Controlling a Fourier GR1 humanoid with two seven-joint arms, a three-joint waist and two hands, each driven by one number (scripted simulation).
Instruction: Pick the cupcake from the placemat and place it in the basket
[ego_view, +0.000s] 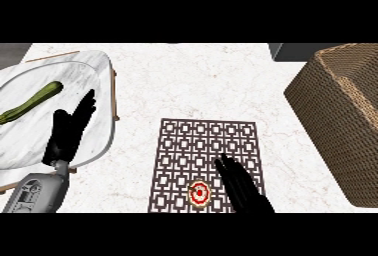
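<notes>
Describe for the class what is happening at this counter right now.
The robot's right hand, open, hovers over the patterned placemat just right of the cupcake, which it has not yet grasped. The wicker basket stands at the counter's right side. The left hand rests open at the left, above a marble plate holding a green vegetable.

The basket (332, 125) at 3 o'clock runs off the right edge, so only part of it shows. Same deal at 9 o'clock: the plate (29, 145) and the green vegetable (33, 100) on it get clipped on the left. The left hand (66, 132) covers a strip of that plate, and the right hand (247, 192) hides the placemat's (192, 145) 5 o'clock corner.
</notes>
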